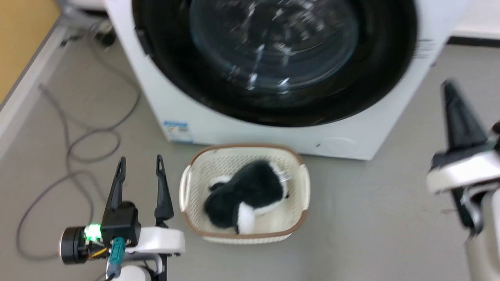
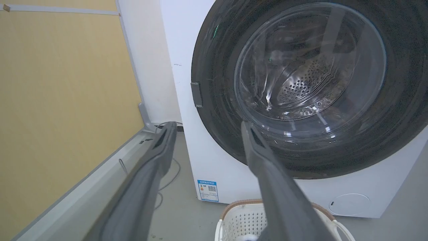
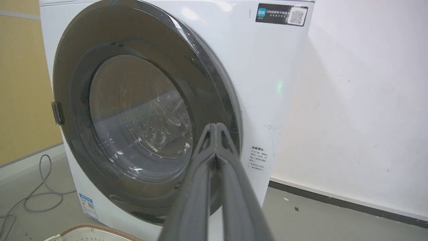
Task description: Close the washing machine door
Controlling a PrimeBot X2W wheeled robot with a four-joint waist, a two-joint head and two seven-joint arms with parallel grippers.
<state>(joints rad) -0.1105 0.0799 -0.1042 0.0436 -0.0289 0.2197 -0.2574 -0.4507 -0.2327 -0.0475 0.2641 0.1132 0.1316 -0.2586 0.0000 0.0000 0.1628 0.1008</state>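
Observation:
The white washing machine (image 1: 273, 134) (image 2: 180, 50) (image 3: 267, 67) stands ahead of me on the grey floor. Its door (image 1: 172, 58) (image 2: 217, 110) (image 3: 73, 80), a wide black rim around a bulging glass window, lies flat against the machine's front. My left gripper (image 1: 140, 162) (image 2: 207, 125) hovers open at the lower left, well short of the machine, holding nothing. My right gripper (image 1: 449, 86) (image 3: 215, 125) is shut and empty, raised at the right, its tips near the door's right rim without touching it.
A cream basket (image 1: 187, 187) (image 2: 240, 217) (image 3: 93, 232) holding a black-and-white plush toy (image 1: 244, 195) sits on the floor just before the machine. Grey cables (image 1: 78, 136) loop over the floor at the left. A yellow wall (image 2: 60, 100) runs along the left, a white wall (image 3: 361, 100) at the right.

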